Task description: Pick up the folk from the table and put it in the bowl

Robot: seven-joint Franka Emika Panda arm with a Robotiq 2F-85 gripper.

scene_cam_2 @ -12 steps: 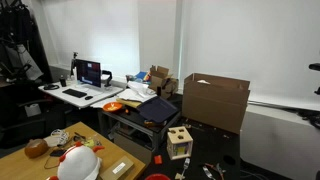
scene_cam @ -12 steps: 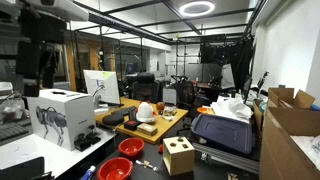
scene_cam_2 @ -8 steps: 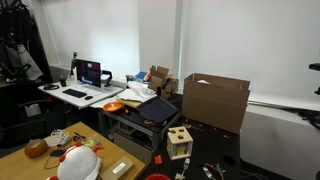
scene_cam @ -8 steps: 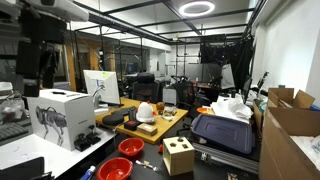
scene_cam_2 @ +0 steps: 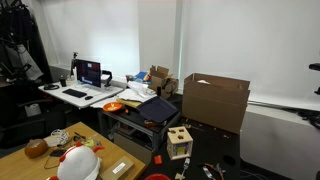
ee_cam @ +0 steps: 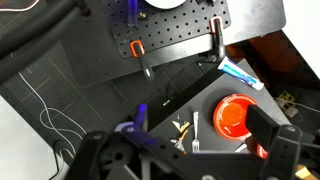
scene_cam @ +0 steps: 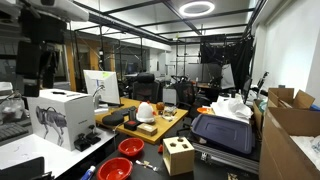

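In an exterior view I count two red bowls point(scene_cam: 130, 147) point(scene_cam: 115, 170) low down on the table edge, one just beside the other. Near them stands one wooden box point(scene_cam: 180, 157) with shape holes, and further back one white helmet point(scene_cam: 146, 110). There is also one white carton point(scene_cam: 60, 115) with a robot dog printed on it. The fork is too small for me to find here. In an exterior view from another spot I see one wooden box point(scene_cam_2: 180, 142), one big cardboard box point(scene_cam_2: 215, 100), one monitor point(scene_cam_2: 90, 73) and one helmet point(scene_cam_2: 75, 163). I can find the fork here. In the wrist view I count two red bowls point(ee_cam: 232, 115), one round and bright, with nothing in it that I can see, the other mostly hidden behind my pincer. I also count two clamps point(ee_cam: 140, 55) point(ee_cam: 215, 35) with orange handles on a black board with holes point(ee_cam: 180, 30). One thin, shiny grey thing, which I take for the fork point(ee_cam: 195, 128), lies flat on the dark table. It lies just beside one red bowl and does not touch it. My pincer point(ee_cam: 185, 142) hangs above it, blurry, with its two fingers spread wide apart and nothing between them.
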